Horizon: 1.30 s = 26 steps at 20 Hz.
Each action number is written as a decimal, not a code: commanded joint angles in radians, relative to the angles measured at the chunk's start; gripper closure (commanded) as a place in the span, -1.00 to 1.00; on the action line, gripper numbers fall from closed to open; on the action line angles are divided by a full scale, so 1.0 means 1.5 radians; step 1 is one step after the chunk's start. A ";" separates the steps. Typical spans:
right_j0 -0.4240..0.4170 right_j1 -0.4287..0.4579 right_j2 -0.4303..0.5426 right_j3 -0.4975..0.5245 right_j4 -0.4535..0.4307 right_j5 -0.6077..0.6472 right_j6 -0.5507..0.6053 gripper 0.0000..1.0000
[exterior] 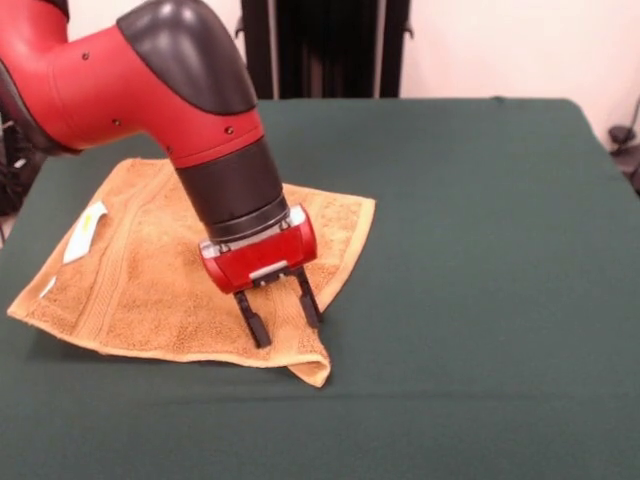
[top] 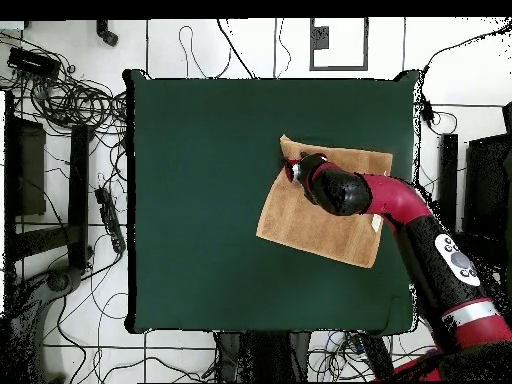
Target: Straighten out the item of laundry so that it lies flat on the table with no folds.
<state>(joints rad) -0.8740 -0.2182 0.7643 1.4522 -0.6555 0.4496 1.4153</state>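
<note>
1. In the front view the orange-tan towel (exterior: 150,290) lies on the left half of the dark green table (exterior: 480,300), spread mostly flat.
2. Its near right corner comes to a point toward the camera, and there the edge looks doubled over, with a thin second layer showing beneath the near hem.
3. A small white care label (exterior: 85,230) sits on the towel's far left part, and a woven border band runs beside it from far to near.
4. The red and black arm (exterior: 150,80) comes in from the upper left and slopes down over the towel's right part.
5. The gripper (exterior: 280,315) points down at the towel; its two black fingers (exterior: 252,320) stand spread apart with bare towel showing between them and nothing held.
6. The fingertips are at or just above the cloth near the towel's near right edge; contact cannot be told for certain.
7. In the overhead view the towel (top: 300,215) lies in the right half of the table (top: 200,200), slightly skewed against the table's edges, with its right edge close to the table's right side.
8. There the arm (top: 400,205) reaches in from the lower right, and its end covers the towel's far left corner area.
</note>
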 commanded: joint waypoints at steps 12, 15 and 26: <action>0.035 -0.153 -0.171 0.000 0.035 0.138 0.029 -1.00; 0.002 -0.203 -0.174 0.028 0.057 0.172 0.012 -1.00; -0.149 -0.284 -0.187 0.063 0.082 0.197 -0.030 -1.00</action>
<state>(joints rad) -1.0473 -0.5965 0.5318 1.4650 -0.5620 0.6359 1.4153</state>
